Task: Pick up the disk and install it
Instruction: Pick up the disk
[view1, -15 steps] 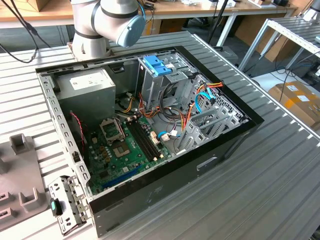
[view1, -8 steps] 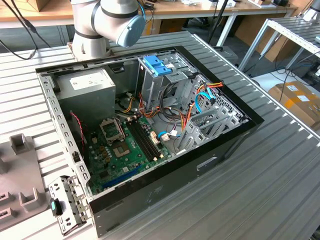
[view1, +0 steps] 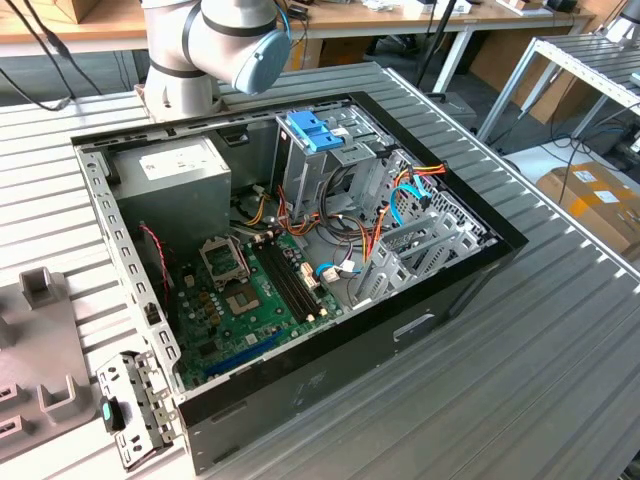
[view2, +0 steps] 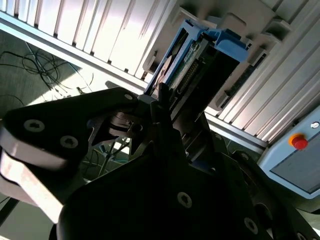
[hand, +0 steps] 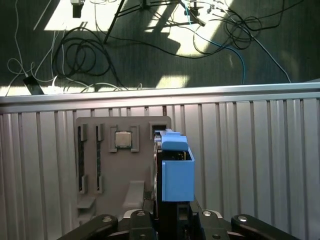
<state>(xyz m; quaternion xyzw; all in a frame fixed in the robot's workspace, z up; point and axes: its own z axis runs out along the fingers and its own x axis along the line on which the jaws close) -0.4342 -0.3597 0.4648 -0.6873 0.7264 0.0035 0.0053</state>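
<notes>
Gripper jaws pinch disk by flat sides. Disk stands on edge between jaws, blue frame poking out past tips. Grey tray well below tips; disk doesn't touch it. Edge-up hold likely keeps disk straight and steady.

An open black metal computer case is laid on a ribbed grey metal table; a green motherboard and a grey rectangular power-supply box are exposed inside.
</notes>
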